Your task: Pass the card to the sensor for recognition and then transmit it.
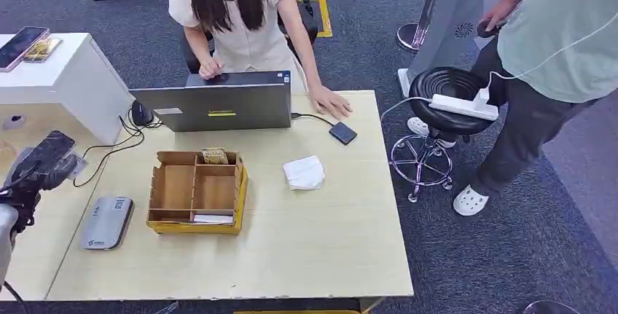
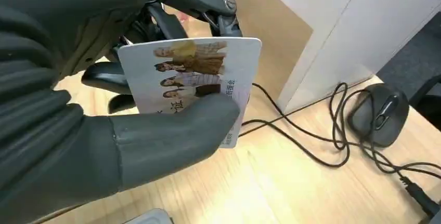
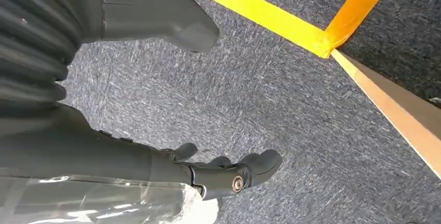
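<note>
The left hand (image 2: 119, 104) is pinching the card (image 2: 192, 78) by one edge over the tabletop's left edge — thin, stiff, probably slick. The right hand (image 3: 156, 99) is hanging spread, holding nothing.

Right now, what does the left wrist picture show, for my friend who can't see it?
The robot's left hand holds a white card printed with people above a light wooden table. Past it, a black mouse and its tangled cable lie beside a white cabinet.
</note>
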